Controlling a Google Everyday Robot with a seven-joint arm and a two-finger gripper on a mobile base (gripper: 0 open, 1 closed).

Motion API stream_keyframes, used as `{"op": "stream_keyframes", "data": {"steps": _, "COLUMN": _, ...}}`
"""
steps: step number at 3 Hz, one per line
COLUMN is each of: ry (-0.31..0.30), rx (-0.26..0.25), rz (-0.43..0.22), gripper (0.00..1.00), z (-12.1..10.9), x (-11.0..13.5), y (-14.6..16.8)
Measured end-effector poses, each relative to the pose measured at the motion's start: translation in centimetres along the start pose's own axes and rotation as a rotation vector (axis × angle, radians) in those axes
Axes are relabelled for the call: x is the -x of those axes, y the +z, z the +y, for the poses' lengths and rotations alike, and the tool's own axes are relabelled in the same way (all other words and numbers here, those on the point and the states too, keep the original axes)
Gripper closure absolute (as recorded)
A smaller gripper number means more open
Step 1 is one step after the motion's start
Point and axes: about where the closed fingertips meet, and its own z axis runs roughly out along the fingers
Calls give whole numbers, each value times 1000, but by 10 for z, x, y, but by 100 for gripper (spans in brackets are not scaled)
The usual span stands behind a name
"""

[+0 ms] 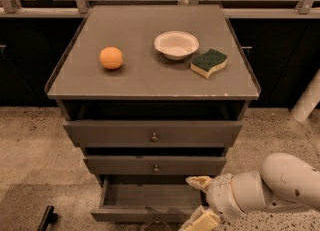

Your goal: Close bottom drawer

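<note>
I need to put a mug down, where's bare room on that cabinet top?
The front strip of the cabinet top, in front of the orange, bowl and sponge, is bare, as is the back left corner behind the orange. The right middle is crowded: bowl and sponge sit close. The gripper, jaws open, is low, at the right end of the open bottom drawer.

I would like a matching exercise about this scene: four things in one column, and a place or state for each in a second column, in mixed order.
1 orange
2 sponge
3 bottom drawer
4 gripper

A pulled out
B on the left part of the cabinet top
C low, at the bottom drawer's right end
D close beside the white bowl

Pairs: 1-B, 2-D, 3-A, 4-C
</note>
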Motion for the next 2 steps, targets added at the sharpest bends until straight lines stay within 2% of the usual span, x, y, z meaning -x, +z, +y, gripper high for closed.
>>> {"op": "stream_keyframes", "data": {"steps": 2, "ry": 0, "rx": 0, "rz": 0, "gripper": 66, "z": 0, "x": 0, "y": 0}}
